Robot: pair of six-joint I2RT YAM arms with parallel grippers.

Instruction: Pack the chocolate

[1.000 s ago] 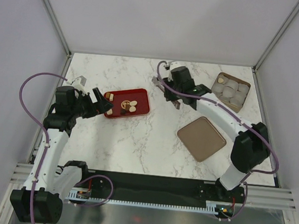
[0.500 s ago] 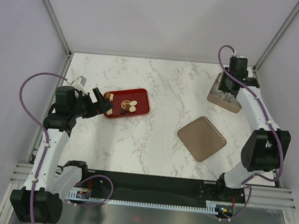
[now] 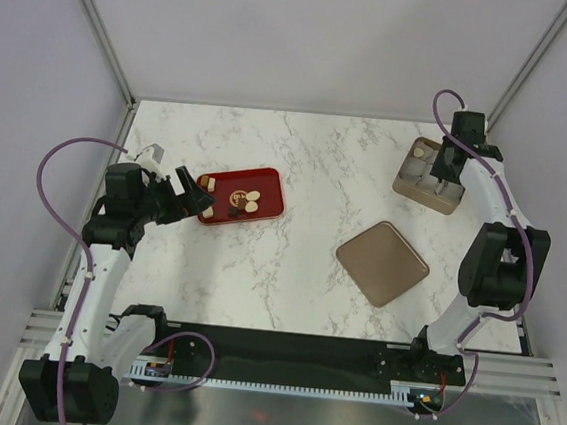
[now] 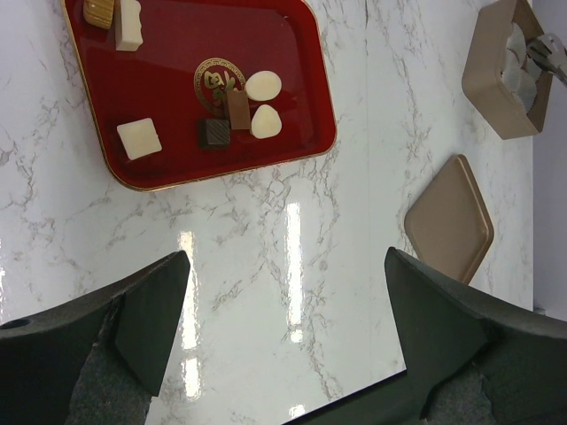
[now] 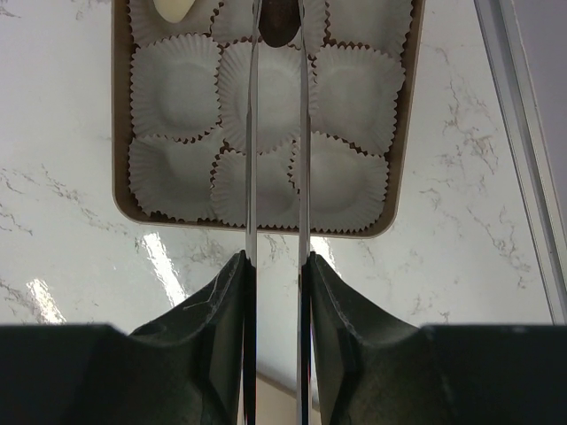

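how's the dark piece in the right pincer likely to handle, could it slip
The dark piece looks rounded, and the right pincer holds it between thin, flat blades, so it could twist or slip. It is small, so probably light. Released over the pleated cups, it should settle, not roll.

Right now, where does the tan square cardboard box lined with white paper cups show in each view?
Top external: the tan box sits at the far right of the table.
Left wrist: upper right corner.
Right wrist: fills the top half, with the right gripper closed on a dark chocolate piece over it.
Shared landmark: the white marble tabletop.
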